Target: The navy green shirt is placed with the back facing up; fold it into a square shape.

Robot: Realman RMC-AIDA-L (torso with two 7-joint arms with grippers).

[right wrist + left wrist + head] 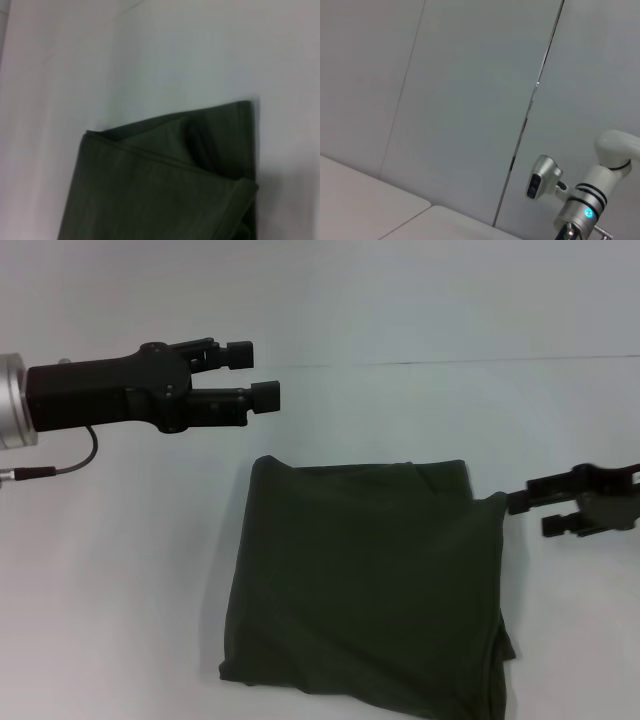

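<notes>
navy green shirt [365, 585] folded square | right gripper [530, 508] jaws at its right corner — parted

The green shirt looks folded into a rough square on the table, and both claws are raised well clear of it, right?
Not quite. The left claw is clear, but the head view shows the right claw at the folded navy green shirt's right corner.

navy green shirt [365, 580]: matt soft cloth | table [120, 580]: smooth matt
</notes>
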